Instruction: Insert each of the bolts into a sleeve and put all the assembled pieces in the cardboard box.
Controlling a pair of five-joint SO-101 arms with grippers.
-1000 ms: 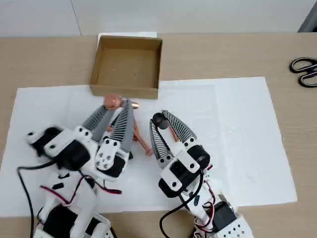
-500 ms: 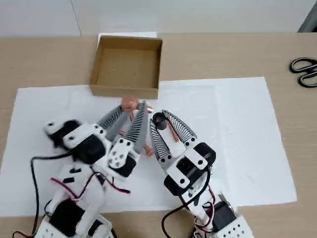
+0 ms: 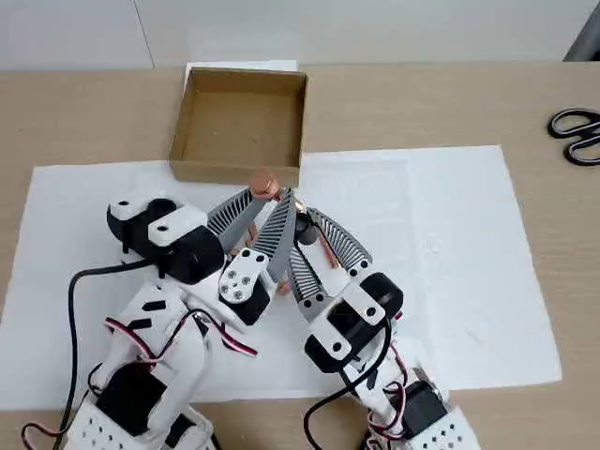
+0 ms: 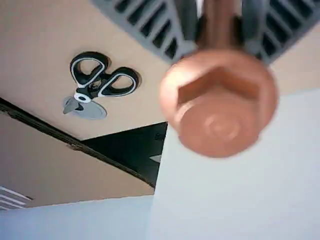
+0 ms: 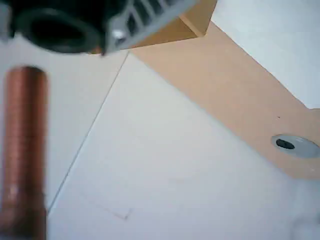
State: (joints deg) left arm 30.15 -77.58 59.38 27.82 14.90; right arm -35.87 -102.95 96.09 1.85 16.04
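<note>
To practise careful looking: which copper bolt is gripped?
The bolt in the left gripper, head near the cardboard box; the other bolt lies on the paper.

You've got the copper bolt (flanged hex head, shank pinched) just beside the black sleeve, near the open cardboard box's front wall.

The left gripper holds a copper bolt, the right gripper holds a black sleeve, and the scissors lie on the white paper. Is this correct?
Not quite. In the high view the scissors lie on the bare wooden table, off the white paper. The rest stands: the left gripper holds the copper bolt, the right gripper the black sleeve.
</note>
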